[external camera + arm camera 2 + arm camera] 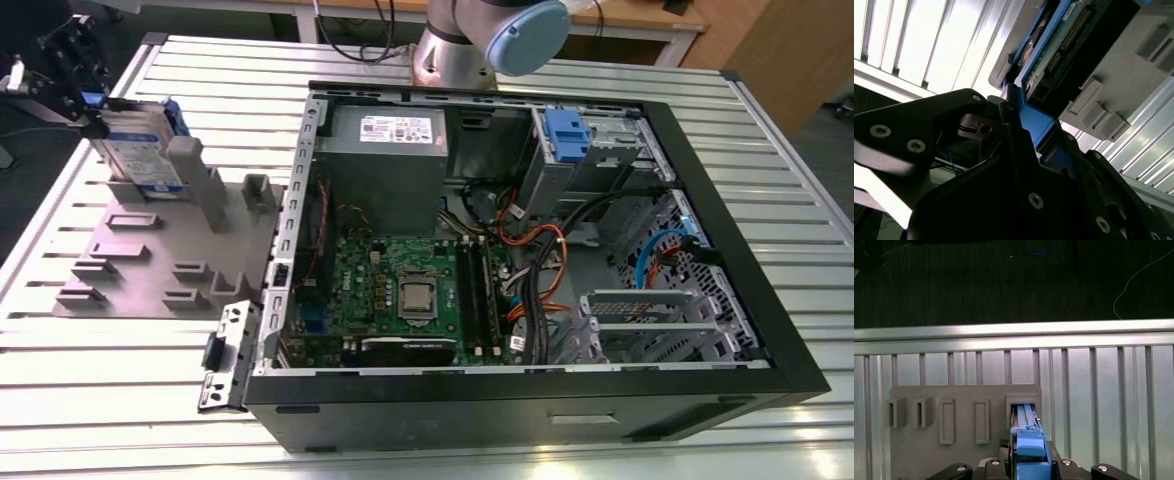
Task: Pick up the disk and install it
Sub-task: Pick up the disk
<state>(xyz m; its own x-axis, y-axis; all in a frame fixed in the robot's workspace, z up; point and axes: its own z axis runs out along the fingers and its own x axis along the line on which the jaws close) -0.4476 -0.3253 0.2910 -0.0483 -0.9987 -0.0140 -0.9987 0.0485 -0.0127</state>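
While standing on edge in the end slot of the grey holder (147,250), pinched from above at its upper end. Speaking here of the disk (138,150), set toward the far corner of the slatted table (160,380) on the exterior view's left, at the holder's own far corner, well apart from the open computer case (534,395) in the table's middle. Clamped by the gripper (91,112): in the second wrist view, black fingers (1010,112) pressed against both flanks of the blue bracket (1036,125), with no gap to be made out.

Long axis near upright, so running straight down from the fingertips into the slot, thin edge toward the wrist, broad labelled face open to the exterior camera. Cannot tell whether bottomed out in the slot or raised a little.

Given by the exterior view: the whole layout, the upright stance, the white-and-blue label, the stretch of table between holder and case. Given by the first wrist view: a look straight along the thin edge down into the slot, with other slots and blocks in a row beside it along the holder. Added by the second wrist view: the face turned away from the exterior camera, with green circuit board and a row of connector pins, plus the close contact of finger and bracket.
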